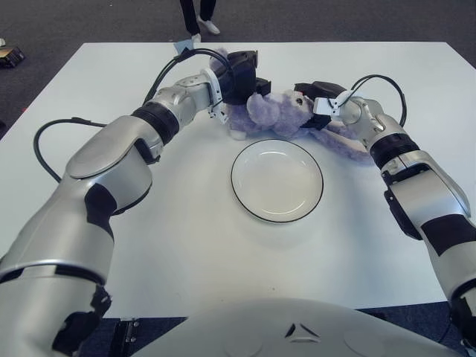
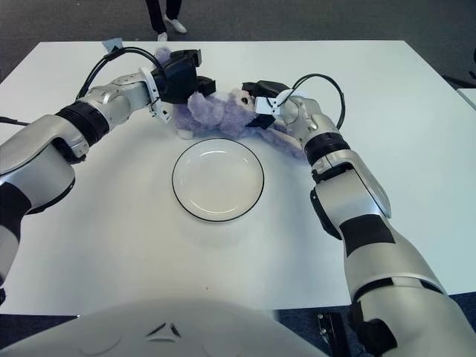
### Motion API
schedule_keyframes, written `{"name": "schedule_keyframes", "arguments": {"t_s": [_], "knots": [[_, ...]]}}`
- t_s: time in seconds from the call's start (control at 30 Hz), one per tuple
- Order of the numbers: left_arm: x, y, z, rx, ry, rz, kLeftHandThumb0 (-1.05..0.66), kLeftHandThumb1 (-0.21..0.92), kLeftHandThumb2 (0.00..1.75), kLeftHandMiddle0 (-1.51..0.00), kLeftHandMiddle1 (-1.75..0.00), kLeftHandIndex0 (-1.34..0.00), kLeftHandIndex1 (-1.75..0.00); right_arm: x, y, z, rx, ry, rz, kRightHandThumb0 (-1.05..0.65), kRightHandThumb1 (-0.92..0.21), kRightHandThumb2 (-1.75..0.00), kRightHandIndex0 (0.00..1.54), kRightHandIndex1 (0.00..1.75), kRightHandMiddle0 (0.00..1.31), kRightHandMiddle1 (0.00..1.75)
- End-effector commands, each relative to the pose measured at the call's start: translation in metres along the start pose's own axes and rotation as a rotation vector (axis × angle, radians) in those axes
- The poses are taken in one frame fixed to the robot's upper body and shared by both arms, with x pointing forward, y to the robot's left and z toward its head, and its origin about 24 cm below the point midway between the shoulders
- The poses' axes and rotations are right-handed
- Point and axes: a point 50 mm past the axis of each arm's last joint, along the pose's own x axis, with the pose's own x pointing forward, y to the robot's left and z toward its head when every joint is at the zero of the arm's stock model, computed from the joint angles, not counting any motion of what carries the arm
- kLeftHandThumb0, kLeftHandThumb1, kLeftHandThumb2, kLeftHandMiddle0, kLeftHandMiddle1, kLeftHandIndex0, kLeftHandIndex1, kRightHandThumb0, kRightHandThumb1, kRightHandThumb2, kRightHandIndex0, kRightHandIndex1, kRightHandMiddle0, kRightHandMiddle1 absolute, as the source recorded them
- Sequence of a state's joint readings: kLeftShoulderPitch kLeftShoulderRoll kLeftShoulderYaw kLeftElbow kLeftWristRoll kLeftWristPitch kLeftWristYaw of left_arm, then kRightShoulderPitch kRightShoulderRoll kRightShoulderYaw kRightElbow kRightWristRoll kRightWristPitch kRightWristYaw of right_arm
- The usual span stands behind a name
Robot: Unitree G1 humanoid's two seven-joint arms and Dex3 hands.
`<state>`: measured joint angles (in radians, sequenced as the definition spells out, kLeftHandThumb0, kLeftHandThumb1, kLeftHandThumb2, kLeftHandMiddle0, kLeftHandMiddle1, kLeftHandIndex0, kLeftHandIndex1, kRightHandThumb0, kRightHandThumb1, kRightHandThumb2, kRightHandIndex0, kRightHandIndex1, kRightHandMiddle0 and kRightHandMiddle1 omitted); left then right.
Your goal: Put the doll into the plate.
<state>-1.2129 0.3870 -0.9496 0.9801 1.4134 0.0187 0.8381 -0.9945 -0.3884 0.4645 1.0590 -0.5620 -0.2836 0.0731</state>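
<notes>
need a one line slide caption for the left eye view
Both hands, left hand and right hand, grip a purple plush doll just beyond the empty white plate.

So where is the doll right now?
The doll lies on the table just beyond the plate, between the left robot hand and right robot hand, both gripping it.

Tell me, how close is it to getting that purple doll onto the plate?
Early stage. The plate holds nothing. The purple doll lies just beyond its far rim. The left hand is at the doll's left end and the right hand at its head, both seemingly gripping it. Lifting it over and setting it down remain.
</notes>
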Motion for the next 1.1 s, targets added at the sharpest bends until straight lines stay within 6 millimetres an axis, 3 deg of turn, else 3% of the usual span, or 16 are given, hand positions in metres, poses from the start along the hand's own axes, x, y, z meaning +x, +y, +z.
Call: {"name": "schedule_keyframes", "arguments": {"t_s": [0.0, 0.13, 0.27, 0.33, 0.4, 0.5, 0.9, 1.07], "knots": [[0.008, 0.008, -0.014, -0.085, 0.056, 0.056, -0.66, 0.92, 0.59, -0.42, -1.15, -0.33, -1.01, -0.003, 0.010, -0.006, -0.014, 0.030, -0.008, -0.42, -0.49, -1.09, 0.98, 1.75, 0.47, 1.75], [0.006, 0.008, -0.026, -0.128, 0.110, 0.058, -0.70, 0.92, 0.58, -0.38, -1.07, -0.34, -0.93, -0.003, 0.009, -0.006, -0.048, 0.031, -0.046, -0.42, -0.49, -1.09, 0.98, 1.75, 0.47, 1.75], [0.001, 0.005, -0.037, -0.199, 0.216, 0.053, -0.71, 0.92, 0.59, -0.41, -0.74, -0.35, -0.78, -0.005, 0.008, -0.007, -0.088, 0.027, -0.083, -0.42, -0.48, -1.09, 0.97, 1.75, 0.48, 1.75], [-0.001, 0.004, -0.040, -0.241, 0.267, 0.046, -0.72, 0.92, 0.66, -0.50, -0.41, -0.40, -0.58, -0.005, 0.008, -0.008, -0.099, 0.025, -0.094, -0.42, -0.48, -1.09, 0.97, 1.75, 0.48, 1.75], [-0.002, 0.004, -0.041, -0.254, 0.279, 0.044, -0.72, 0.92, 0.70, -0.54, -0.25, -0.42, -0.48, -0.005, 0.008, -0.008, -0.102, 0.024, -0.097, -0.42, -0.48, -1.09, 0.97, 1.75, 0.47, 1.75], [-0.011, 0.000, -0.050, -0.413, 0.411, 0.031, -0.74, 0.92, 0.80, -0.55, -0.11, -0.43, -0.37, -0.007, 0.007, -0.010, -0.118, 0.021, -0.117, -0.42, -0.49, -1.09, 0.97, 1.75, 0.47, 1.75], [-0.039, -0.003, -0.070, -0.647, 0.642, 0.135, -0.73, 0.92, 0.91, -0.56, -0.02, -0.42, -0.25, -0.009, 0.004, -0.012, -0.131, 0.032, -0.160, -0.41, -0.51, -1.07, 0.95, 1.75, 0.46, 1.75], [-0.069, -0.011, -0.080, -0.739, 0.785, 0.124, -0.72, 0.92, 0.88, -0.55, -0.01, -0.41, -0.23, -0.010, 0.002, -0.013, -0.130, 0.036, -0.180, -0.41, -0.51, -1.06, 0.95, 1.75, 0.46, 1.75]]}}
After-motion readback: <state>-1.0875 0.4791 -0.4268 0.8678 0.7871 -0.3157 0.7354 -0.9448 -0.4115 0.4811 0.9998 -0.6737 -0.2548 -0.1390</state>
